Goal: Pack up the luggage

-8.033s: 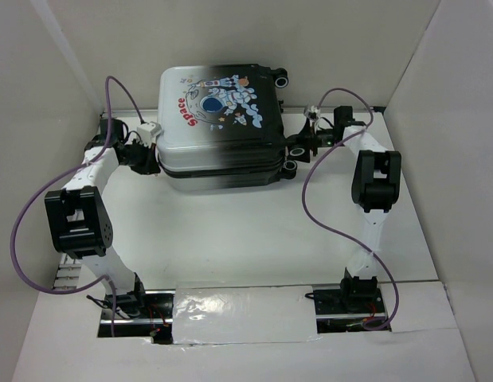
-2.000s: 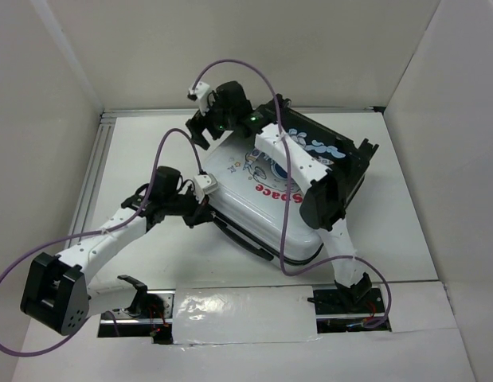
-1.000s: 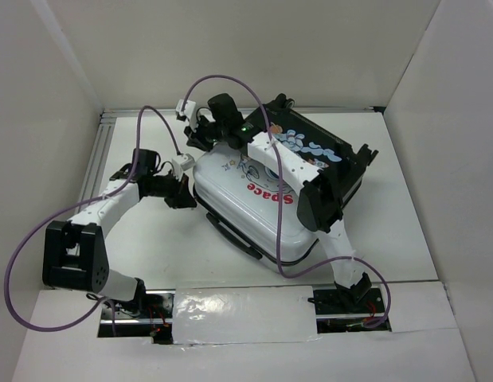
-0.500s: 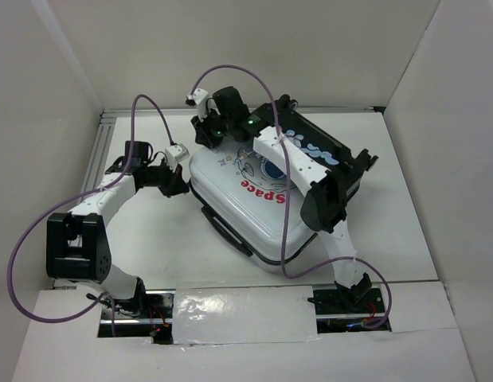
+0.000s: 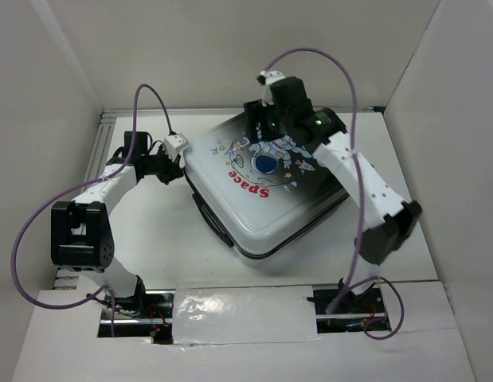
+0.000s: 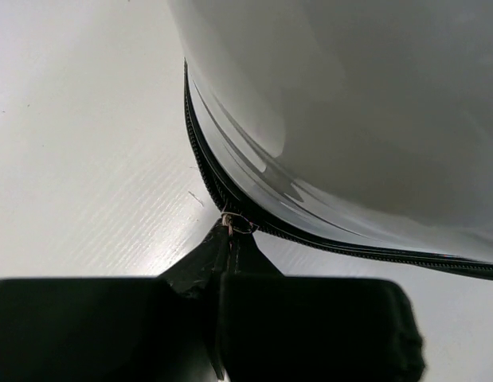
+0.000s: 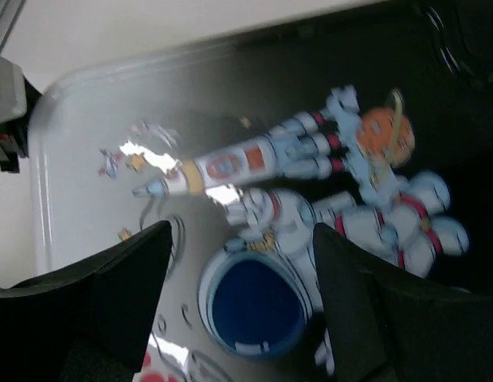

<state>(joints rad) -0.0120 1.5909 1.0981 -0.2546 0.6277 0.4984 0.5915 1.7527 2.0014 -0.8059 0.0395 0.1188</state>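
Two arms: we list a left and a right, both reaching to one case at the middle of the table [image 5: 150, 239].
Luggage [image 5: 270, 203]: lies flat on the white table, printed shell up. It is turned at a slant, white end to the left, black end to the far right.
Print: we note a cartoon astronaut [image 5: 266, 163] with the red word "Space" [image 5: 248, 183] just beside it, both on the upper shell.
Zipper [image 6: 200, 151]: a black band running round the rim of the white shell. It is closed along the stretch we see in the left wrist view.
Zipper pull [image 6: 236, 224]: a small metal ring at the luggage's left corner, partway up its side.
Left gripper [image 6: 228, 243]: fingers pressed together, pinching the zipper pull at their tips. It sits just beside the luggage's left corner.
Right gripper [image 7: 242, 231]: fingers [image 7: 111, 302] spread wide with nothing between them. It is over the far part of the printed shell, with the astronaut showing in the gap. We cannot tell whether it touches the shell.
Carry handle [image 5: 210, 223]: black, on the near-left side of the luggage.
Cables [image 5: 23, 239]: purple, one looping from each arm.
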